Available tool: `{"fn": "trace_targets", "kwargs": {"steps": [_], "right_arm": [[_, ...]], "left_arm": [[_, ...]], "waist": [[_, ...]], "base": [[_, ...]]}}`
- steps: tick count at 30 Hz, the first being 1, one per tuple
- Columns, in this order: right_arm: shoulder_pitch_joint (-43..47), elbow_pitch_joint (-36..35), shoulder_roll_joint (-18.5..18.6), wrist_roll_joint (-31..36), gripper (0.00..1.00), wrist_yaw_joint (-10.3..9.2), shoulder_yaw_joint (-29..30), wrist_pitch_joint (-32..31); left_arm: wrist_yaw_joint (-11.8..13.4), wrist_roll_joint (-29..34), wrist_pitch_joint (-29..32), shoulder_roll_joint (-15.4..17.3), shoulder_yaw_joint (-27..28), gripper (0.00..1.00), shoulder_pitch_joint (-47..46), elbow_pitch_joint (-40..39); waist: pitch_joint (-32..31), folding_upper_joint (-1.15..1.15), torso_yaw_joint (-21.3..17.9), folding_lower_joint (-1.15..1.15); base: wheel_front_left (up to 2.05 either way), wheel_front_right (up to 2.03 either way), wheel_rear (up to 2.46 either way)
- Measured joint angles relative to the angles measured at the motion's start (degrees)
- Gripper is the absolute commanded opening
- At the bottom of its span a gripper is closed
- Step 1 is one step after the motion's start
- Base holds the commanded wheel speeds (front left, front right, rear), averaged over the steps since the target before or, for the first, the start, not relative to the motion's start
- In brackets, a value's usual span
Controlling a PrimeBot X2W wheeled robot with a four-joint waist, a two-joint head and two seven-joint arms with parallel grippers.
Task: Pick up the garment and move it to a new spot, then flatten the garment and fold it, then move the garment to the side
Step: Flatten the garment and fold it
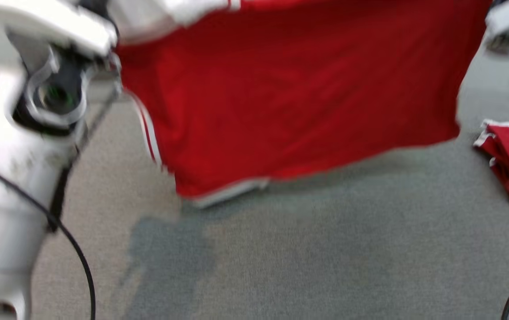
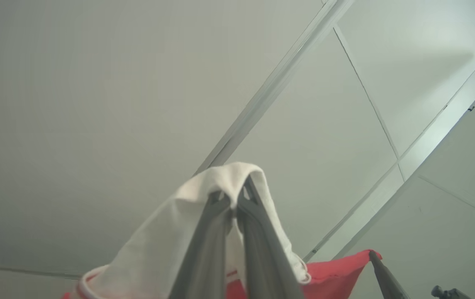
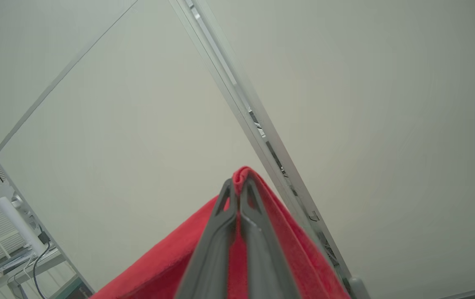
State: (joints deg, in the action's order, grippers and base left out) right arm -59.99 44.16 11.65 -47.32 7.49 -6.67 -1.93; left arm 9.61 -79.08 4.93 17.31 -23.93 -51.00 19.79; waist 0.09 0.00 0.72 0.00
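Head view | red jersey-style T-shirt (image 1: pixel 290 102), white sleeves, striped trim, hangs spread above grey carpet (image 1: pixel 307 258); left gripper (image 2: pixel 234 199) clamped on its white sleeve; right gripper (image 3: pixel 237 187) clamped on its red cloth

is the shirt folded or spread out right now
Spread out: the garment hangs as one wide red sheet between the left gripper, shut on its white sleeve, and the right gripper, shut on red cloth.
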Motion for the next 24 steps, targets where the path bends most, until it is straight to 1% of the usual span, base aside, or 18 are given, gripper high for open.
{"fn": "trace_targets", "kwargs": {"steps": [2,5,7,9,10,11,14,16,18,20,24], "right_arm": [[-6.02,1.92,0.37,0.77,0.0,0.0,0.79,0.05],[-15.73,4.56,1.26,3.38,0.0,0.0,0.64,2.26],[-21.43,6.15,1.09,4.61,0.0,0.0,0.29,4.44],[-26.86,7.36,0.43,5.34,0.0,0.0,-0.03,7.97],[-31.28,8.64,-0.13,5.31,0.0,0.0,0.01,11.83],[-32.93,9.17,-0.44,5.19,0.0,0.0,-0.05,13.48],[-35.68,7.97,-1.04,4.66,0.0,0.0,-1.15,16.37],[-37.02,5.73,-1.1,3.83,0.0,0.0,-0.83,16.68],[-37.06,2.87,-0.92,3.47,0.0,0.0,1.65,16.86],[-35.66,0.82,-1.64,2.11,0.0,0.0,5.27,16.93],[-30.04,0.68,-4.08,0.49,0.0,0.0,8.05,16.94]], "left_arm": [[0.58,1.08,0.7,-0.03,-0.05,0.0,-6.12,1.15],[0.02,4.12,0.21,-0.57,-0.55,0.0,-16.41,4.25],[-1.54,6.48,-1.24,-1.15,-1.22,0.0,-22.93,7.49],[-2.68,8.98,-4.33,-2.3,-1.15,0.0,-29.56,11.24],[-4.57,10.99,-7.83,-3.34,-0.99,0.0,-35.58,14.82],[-5.46,11.65,-10.03,-4.09,-0.58,0.0,-38.28,16.78],[-8.81,13.59,-16.94,-5.99,0.57,0.0,-44.75,21.05],[-10.85,14.69,-19.01,-7.06,1.85,0.0,-48.4,23.25],[-12.57,16.21,-19.71,-8.0,2.9,0.0,-50.64,25.21],[-13.56,17.49,-19.82,-9.5,4.67,0.0,-50.99,26.66],[-15.32,20.42,-19.84,-11.66,7.66,0.0,-49.32,28.37]], "waist": [[2.51,0.0,-0.12,0.0],[7.33,0.0,-0.15,0.0],[10.83,0.0,-0.15,0.0],[14.35,0.0,-0.13,0.0],[17.71,0.0,-0.15,0.0],[19.36,0.0,-0.16,0.0],[23.76,0.0,-0.19,0.0],[26.24,0.0,-0.19,0.0],[28.49,0.0,-0.16,0.0],[30.46,0.0,-0.05,0.0],[33.41,0.0,0.43,0.0]], "base": [[0.0,0.0,0.0],[0.0,0.0,0.0],[0.0,0.0,0.0],[0.0,0.0,0.0],[0.0,0.0,0.0],[0.0,0.0,0.0],[0.0,0.0,0.0],[0.0,0.0,0.0],[0.0,0.0,0.0],[0.0,0.0,0.0],[0.0,0.0,0.0]]}}
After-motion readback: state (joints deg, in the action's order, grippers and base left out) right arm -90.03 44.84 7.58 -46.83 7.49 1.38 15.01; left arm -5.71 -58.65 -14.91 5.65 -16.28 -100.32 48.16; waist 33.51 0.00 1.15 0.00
